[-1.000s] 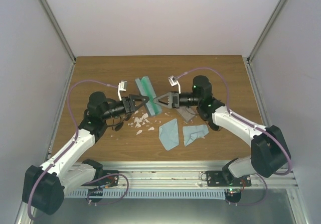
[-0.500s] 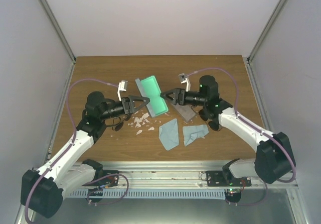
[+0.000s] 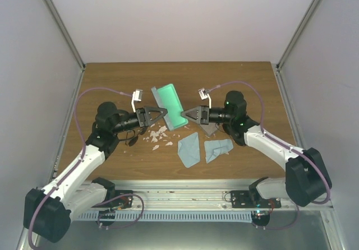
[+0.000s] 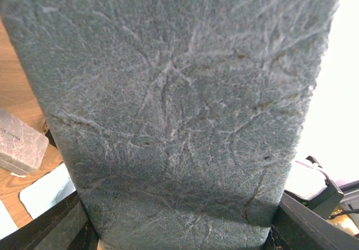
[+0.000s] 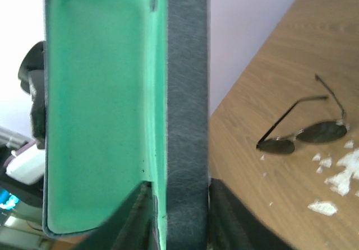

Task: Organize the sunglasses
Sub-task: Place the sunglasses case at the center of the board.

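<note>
The case (image 3: 170,105) stands wider open than it did. A second ago it showed only a thin green strip from above. Half a second ago the lid had already swung up, and now the green lining (image 3: 168,100) faces upward as a broad bright panel. My right pincer (image 3: 185,114) has drawn back to the right, its wrist with it. My right forearm (image 3: 272,144) lies lower, nearer my base.
</note>
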Robot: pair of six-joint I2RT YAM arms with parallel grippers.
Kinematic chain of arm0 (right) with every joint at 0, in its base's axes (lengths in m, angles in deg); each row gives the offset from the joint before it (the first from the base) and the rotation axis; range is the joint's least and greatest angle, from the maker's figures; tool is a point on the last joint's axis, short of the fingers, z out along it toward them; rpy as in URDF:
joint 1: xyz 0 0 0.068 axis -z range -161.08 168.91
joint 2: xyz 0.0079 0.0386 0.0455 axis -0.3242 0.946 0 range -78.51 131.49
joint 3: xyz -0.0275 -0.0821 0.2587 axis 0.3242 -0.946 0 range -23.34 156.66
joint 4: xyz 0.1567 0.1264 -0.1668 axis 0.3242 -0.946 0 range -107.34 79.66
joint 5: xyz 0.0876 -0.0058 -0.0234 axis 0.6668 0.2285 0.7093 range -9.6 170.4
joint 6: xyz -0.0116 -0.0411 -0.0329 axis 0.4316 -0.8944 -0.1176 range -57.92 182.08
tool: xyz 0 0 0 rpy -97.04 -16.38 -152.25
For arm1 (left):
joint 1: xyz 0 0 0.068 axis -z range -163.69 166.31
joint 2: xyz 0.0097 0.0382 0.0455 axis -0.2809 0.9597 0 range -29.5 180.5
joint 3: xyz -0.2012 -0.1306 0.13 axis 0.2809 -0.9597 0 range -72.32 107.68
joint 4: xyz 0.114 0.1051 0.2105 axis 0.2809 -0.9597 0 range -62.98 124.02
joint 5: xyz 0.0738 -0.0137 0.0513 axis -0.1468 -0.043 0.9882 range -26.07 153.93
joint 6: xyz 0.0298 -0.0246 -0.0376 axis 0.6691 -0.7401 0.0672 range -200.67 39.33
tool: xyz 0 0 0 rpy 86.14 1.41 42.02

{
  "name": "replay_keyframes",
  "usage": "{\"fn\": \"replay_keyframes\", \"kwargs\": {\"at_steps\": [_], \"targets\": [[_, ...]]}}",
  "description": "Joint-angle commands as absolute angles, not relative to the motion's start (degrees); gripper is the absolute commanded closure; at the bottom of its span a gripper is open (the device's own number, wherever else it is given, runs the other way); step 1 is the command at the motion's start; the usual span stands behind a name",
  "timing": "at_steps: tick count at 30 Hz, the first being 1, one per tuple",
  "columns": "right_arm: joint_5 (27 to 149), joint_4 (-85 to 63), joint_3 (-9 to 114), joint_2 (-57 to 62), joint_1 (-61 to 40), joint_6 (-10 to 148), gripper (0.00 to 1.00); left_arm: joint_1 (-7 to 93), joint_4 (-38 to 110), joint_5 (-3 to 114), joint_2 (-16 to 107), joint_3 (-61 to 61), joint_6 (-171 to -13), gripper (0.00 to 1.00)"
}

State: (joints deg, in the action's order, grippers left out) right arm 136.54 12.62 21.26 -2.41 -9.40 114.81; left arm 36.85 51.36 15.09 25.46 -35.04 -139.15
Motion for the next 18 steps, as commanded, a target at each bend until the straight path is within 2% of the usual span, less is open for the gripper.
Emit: {"fn": "replay_keyframes", "kwargs": {"at_steps": [1, 3, 6, 10, 12, 14, 18], "targets": [[137.83, 16.96, 21.45, -2.64, -9.66, 115.27, 0.8, 37.01, 54.71, 15.27, 25.03, -33.25, -137.67, 0.57], [136.65, 14.27, 22.31, -3.0, -9.64, 113.62, 0.92, 37.01, 53.1, 16.18, 24.79, -33.36, -136.89, 0.56], [133.65, 7.59, 24.82, -3.1, -9.69, 109.26, 0.99, 36.9, 50.14, 18.28, 24.49, -33.36, -135.01, 0.5], [126.21, -5.67, 30.39, -2.61, -9.8, 99.7, 1.0, 36.87, 41.21, 24.27, 24.37, -32.13, -130.43, 0.19], [118.71, -14.66, 34.46, -1.73, -10.27, 93.38, 0.99, 36.52, 32.96, 30.42, 24.37, -30.46, -126.91, 0.1], [109.63, -21.79, 37.93, -0.36, -11.14, 86.82, 0.99, 35.84, 23.87, 37.89, 24.41, -28.11, -123.44, 0.02], [87.08, -31.59, 44.27, 4.77, -14.63, 79.06, 0.99, 35.35, 16.38, 45.64, 22.38, -25.38, -117.34, 0.01]]}}
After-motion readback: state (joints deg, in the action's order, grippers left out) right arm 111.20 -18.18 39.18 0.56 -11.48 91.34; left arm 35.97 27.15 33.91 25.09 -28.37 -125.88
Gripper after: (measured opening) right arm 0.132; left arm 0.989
